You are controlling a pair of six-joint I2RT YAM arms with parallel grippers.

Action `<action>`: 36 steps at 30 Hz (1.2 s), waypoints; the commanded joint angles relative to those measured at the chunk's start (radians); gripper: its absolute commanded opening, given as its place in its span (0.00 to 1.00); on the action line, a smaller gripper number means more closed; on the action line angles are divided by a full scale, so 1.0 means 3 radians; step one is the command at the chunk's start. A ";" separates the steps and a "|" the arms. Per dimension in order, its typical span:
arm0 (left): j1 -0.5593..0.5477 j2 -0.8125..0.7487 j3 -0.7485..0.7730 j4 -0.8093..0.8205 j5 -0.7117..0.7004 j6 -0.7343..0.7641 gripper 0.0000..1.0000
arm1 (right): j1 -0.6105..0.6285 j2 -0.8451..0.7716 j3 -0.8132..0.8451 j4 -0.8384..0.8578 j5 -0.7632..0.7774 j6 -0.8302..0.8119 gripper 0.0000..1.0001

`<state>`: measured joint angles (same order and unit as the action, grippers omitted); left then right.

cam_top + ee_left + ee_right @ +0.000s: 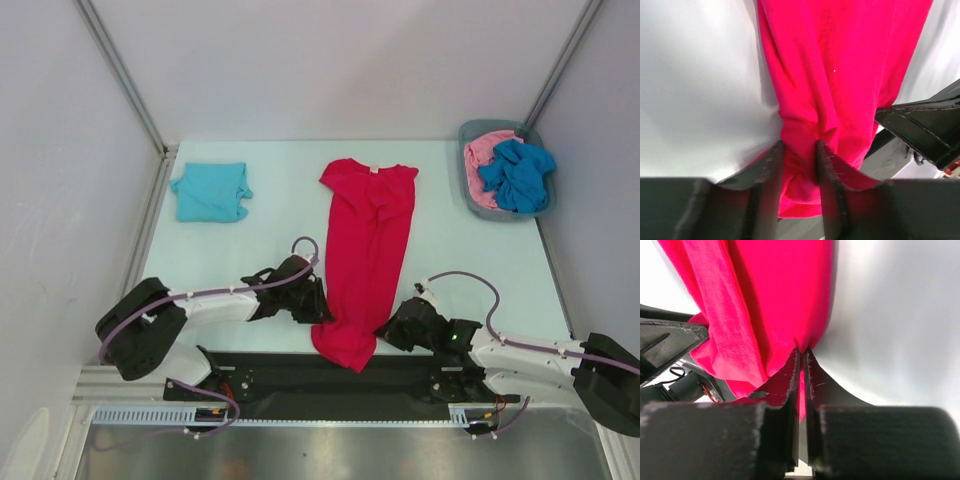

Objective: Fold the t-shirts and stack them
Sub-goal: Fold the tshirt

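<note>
The left arm reaches low across the bench (262,238) from the near left corner, its forearm almost level. The left end effector (312,300) meets the left edge of the red t-shirt (365,250) near the hem. In the left wrist view its fingers (774,167) stand a little apart, clamped on a puckered bunch of red cloth that fills the gap. The right arm mirrors this from the near right corner. The right end effector (392,330) is at the shirt's right edge, its fingers (792,367) almost together and pinching a thin fold of the same shirt.

The red t-shirt lies mid-bench, folded into a long narrow strip with the collar at the far end and the hem at the near edge. A teal t-shirt (210,192) sits folded at the far left, well apart from it. At the far right a grey bin (465,170) holds a pink t-shirt (482,158) and a blue t-shirt (518,172), both crumpled.

Each wrist view shows a black part of the opposite arm at its edge, cut off. The shirt's hem is hidden behind the fingers
</note>
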<state>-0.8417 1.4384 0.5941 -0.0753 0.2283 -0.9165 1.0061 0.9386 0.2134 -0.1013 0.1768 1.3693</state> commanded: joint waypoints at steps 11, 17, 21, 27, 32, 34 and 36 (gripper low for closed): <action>-0.0405 -0.0606 -0.0170 -0.0214 -0.0321 -0.0524 0.08 | -0.0449 0.0139 0.0173 -0.0179 0.0035 -0.0407 0.00; -0.0492 -0.0898 -0.0237 -0.0480 -0.0582 -0.0703 0.06 | -0.0904 0.0215 0.0337 -0.0210 -0.0165 -0.0754 0.00; -0.0492 -0.0888 -0.0257 -0.0546 -0.0659 -0.0719 0.16 | -0.0981 0.0221 0.0383 -0.0215 -0.0221 -0.0801 0.00; -0.0492 -0.0592 -0.0201 -0.0414 -0.0644 -0.0632 0.49 | -0.0823 0.0057 0.0347 -0.0296 -0.0140 -0.0740 0.25; -0.0497 -0.0336 -0.0109 -0.0342 -0.0618 -0.0575 0.62 | -0.0680 -0.0096 0.0362 -0.0480 -0.0007 -0.0658 0.33; -0.0497 -0.0326 -0.0073 -0.0342 -0.0643 -0.0530 0.63 | -0.0618 -0.0219 0.0393 -0.0567 0.0095 -0.0632 0.34; -0.0497 -0.0331 -0.0048 -0.0342 -0.0674 -0.0494 0.63 | -0.0598 -0.0331 0.0439 -0.0766 0.0167 -0.0632 0.36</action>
<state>-0.9863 1.3304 0.5514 -0.1844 0.0547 -1.0969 0.8097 0.8894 0.2985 -0.2428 0.1535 1.1610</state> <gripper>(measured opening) 0.627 0.348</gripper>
